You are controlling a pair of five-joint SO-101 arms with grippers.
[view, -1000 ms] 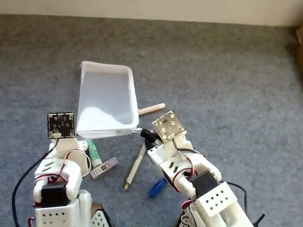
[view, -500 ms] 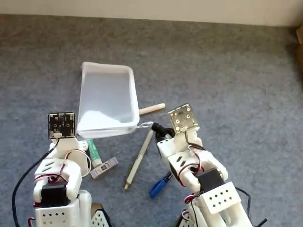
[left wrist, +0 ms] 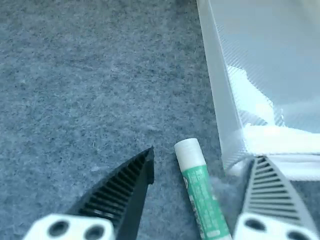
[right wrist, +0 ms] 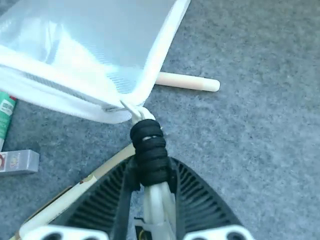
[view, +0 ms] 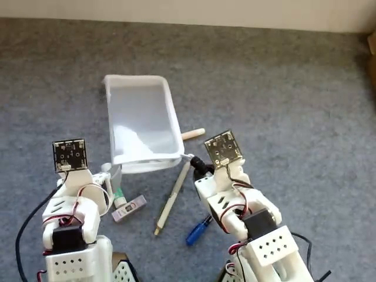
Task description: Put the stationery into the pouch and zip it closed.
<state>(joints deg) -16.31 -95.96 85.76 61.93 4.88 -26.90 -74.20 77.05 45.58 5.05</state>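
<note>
Grey carpet (view: 294, 88) carries a translucent pouch (view: 144, 117). At its near edge the right gripper (right wrist: 150, 169) pinches the black zipper pull (right wrist: 148, 147), and the left gripper (left wrist: 202, 158) is spread astride a glue stick (left wrist: 198, 197).

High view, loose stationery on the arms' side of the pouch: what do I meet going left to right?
glue stick → cream pen → blue pen. The small grey block overlaps the glue stick's span, so it is left out.
</note>
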